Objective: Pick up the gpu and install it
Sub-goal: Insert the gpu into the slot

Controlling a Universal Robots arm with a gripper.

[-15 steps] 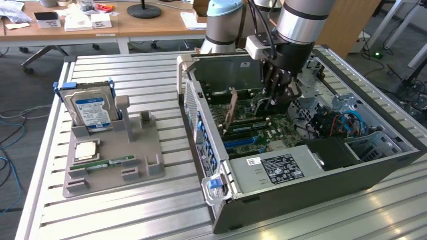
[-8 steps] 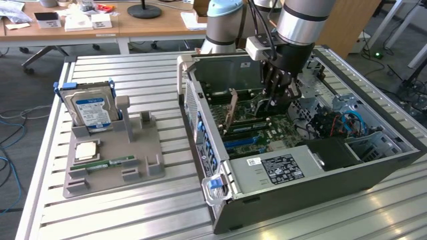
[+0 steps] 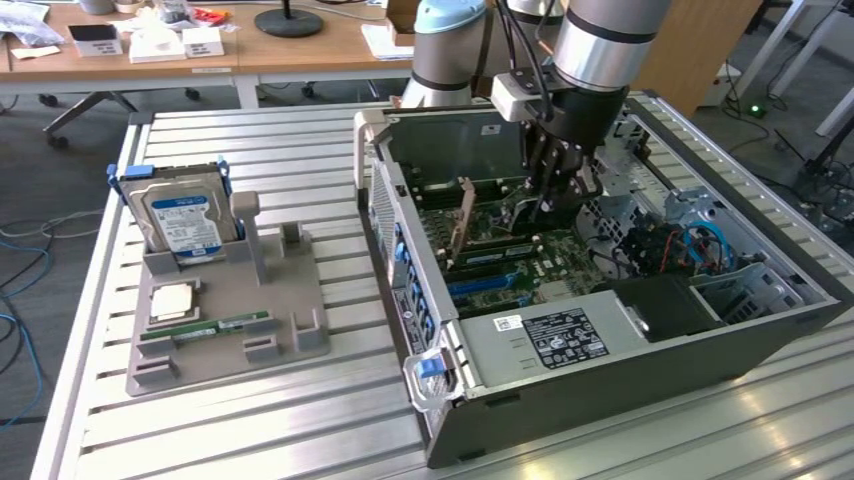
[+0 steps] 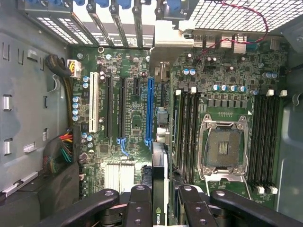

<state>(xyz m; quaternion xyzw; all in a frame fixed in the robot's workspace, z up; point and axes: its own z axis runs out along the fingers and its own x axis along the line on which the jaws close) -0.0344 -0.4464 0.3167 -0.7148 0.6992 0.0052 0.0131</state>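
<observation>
While the card hangs inside the case, lining it up is the whole job

Because the gripper (image 3: 558, 200) is down inside the open computer case (image 3: 601, 400) with the gpu (image 4: 159, 189) between its fingers (image 4: 140, 203), the picking-up looks finished and the installing is the step in hand. The jaws are clamped on the card's upper edge, one on each face, and the card hangs edge-on below the wrist, above the motherboard (image 4: 227, 80). From the wrist view its length runs parallel to the long blue slot (image 4: 149, 109) and lies just beside it; whether the contact edge has touched the slot I cannot tell. Seating it would call for the edge to sit squarely over the slot, the card kept upright, and a straight push down with no twist, since the neighbouring black slots (image 4: 122, 109) and the memory sockets (image 4: 188, 127) stand close on either side. Well apart from the case, the hard drive (image 3: 187, 215) stands in its grey holder (image 3: 227, 330)
</observation>
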